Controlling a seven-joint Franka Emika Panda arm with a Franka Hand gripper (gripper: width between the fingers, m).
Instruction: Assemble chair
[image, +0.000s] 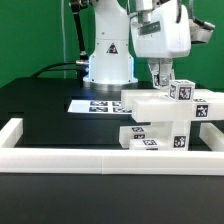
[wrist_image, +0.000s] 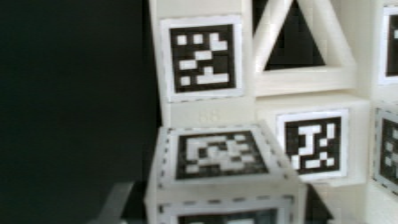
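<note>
Exterior view: gripper lowered over chair, fingers nearly closed on a small tagged white piece at the top of the stack. Stack sits on black table, just inside white border frame. Marker board flat behind.

Wrist view: close on tagged white chair pieces; fingertips partly in sight at the bottom.

**Finishes observed**

Chair parts: matt white plastic, smooth, carrying printed black-and-white tags. Surface: flat black, matt. Border frame: plain white, dull. Robot arm shell: glossy white.
</note>
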